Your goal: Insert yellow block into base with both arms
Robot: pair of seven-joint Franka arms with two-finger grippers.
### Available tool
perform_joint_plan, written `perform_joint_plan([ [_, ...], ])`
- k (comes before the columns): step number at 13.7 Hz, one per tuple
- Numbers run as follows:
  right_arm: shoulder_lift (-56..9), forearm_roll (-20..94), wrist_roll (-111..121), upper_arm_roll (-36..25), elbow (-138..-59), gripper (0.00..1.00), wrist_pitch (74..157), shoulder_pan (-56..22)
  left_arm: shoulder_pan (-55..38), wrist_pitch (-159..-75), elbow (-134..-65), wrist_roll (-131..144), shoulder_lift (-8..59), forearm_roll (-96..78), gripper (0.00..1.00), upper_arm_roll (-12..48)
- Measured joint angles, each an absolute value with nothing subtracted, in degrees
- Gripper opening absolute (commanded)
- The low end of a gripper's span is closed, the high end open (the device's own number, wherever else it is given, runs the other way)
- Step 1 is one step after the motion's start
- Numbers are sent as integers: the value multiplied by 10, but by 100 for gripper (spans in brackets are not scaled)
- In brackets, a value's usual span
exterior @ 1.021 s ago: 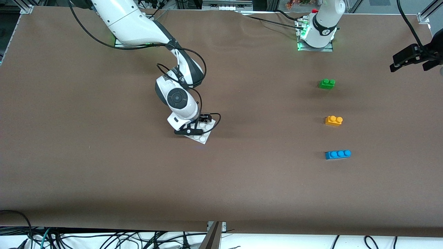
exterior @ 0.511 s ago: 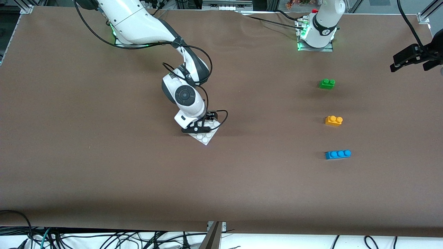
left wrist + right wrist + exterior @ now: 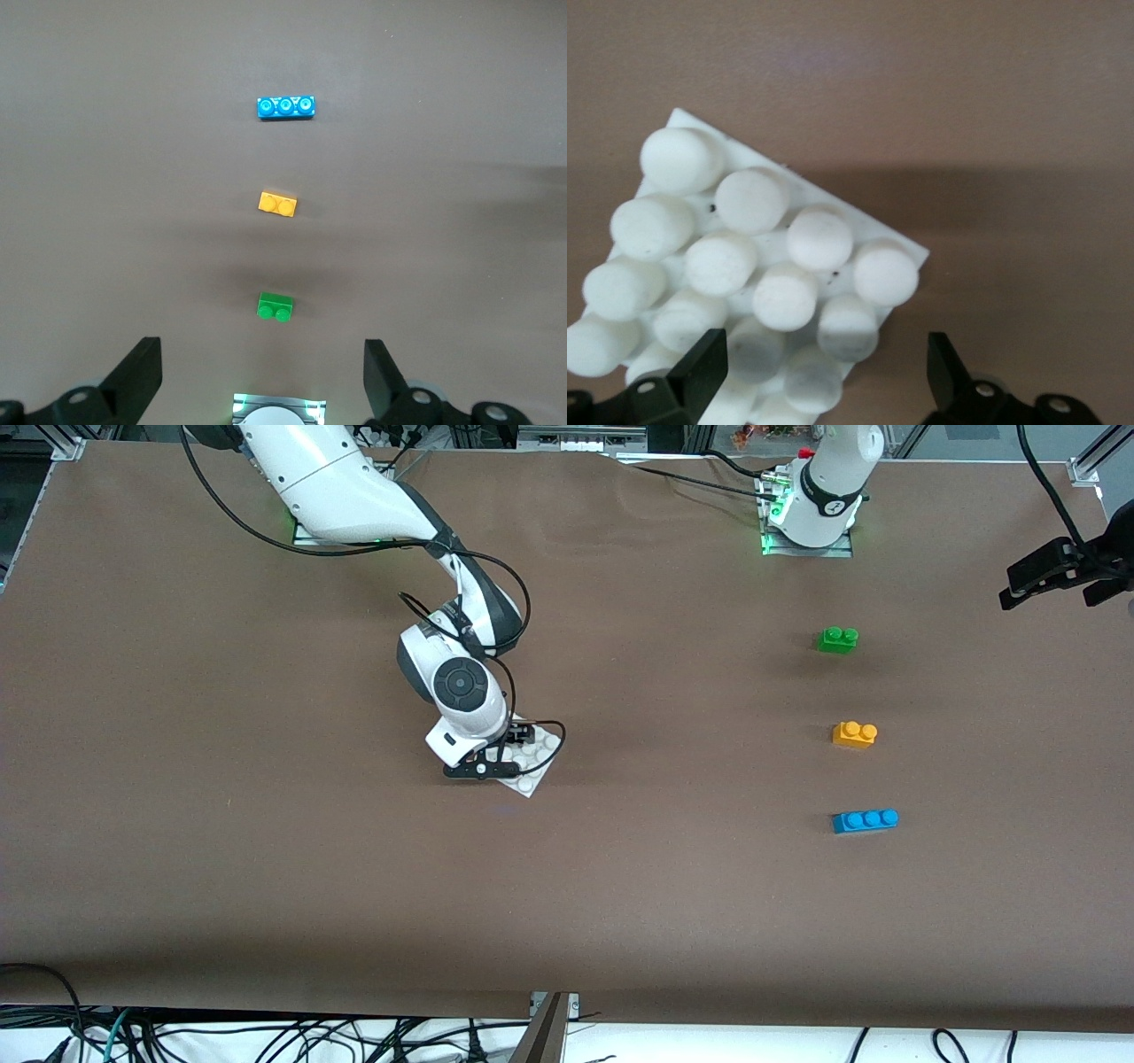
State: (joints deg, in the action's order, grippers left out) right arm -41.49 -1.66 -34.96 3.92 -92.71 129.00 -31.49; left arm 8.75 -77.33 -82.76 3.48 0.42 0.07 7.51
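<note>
Right gripper (image 3: 496,757) is low over the base (image 3: 532,766) near mid-table, toward the right arm's end, jaws apart and straddling the plate's corner in the right wrist view, nothing clamped yet; whether the fingers touch the plate cannot be told. The base (image 3: 744,266) lies flat on the brown table (image 3: 266,868), turned diamond-wise to the front camera, studs all bare, no brick on it. Well apart, toward the left arm's end, three bricks sit in a row: green brick (image 3: 836,639) farthest from the front camera, the yellow block (image 3: 854,733) in the middle, blue brick (image 3: 865,820) nearest. The yellow block (image 3: 278,204) is untouched, upright, studs up. Left gripper (image 3: 1054,576) waits high over the table's edge at the left arm's end, jaws wide apart, empty. Progress: barely started. Looks like the base is about to be secured; left to do: grasp the yellow block, carry it over, press it onto the studs.
</note>
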Motion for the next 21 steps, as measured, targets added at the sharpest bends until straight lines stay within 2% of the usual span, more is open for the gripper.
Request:
perform_joint_plan([
  [6,-414,-63,-350,21,-919,100,1283,-315,88,-773,-828,35,4,1,100,75],
  [7,-414,-68,-349,16,-918,87,1278,-314,88,-773,-828,35,4,1,100,75],
  [8,-414,-70,-349,12,-918,54,1271,-314,88,-773,-828,35,4,1,100,75],
  [9,-414,-70,-349,8,-917,30,1266,-314,88,-773,-828,35,4,1,100,75],
  [10,-414,-70,-349,7,-915,21,1263,-314,88,-773,-828,35,4,1,100,75],
  [11,-413,-70,-349,6,-913,17,1257,-314,88,-773,-828,35,4,1,100,75],
  [18,-408,-70,-360,0,-905,21,1214,-301,88,-773,-828,35,4,1,100,75],
  [21,-410,-72,-363,0,-901,19,1213,-302,88,-773,-828,35,4,1,100,75],
])
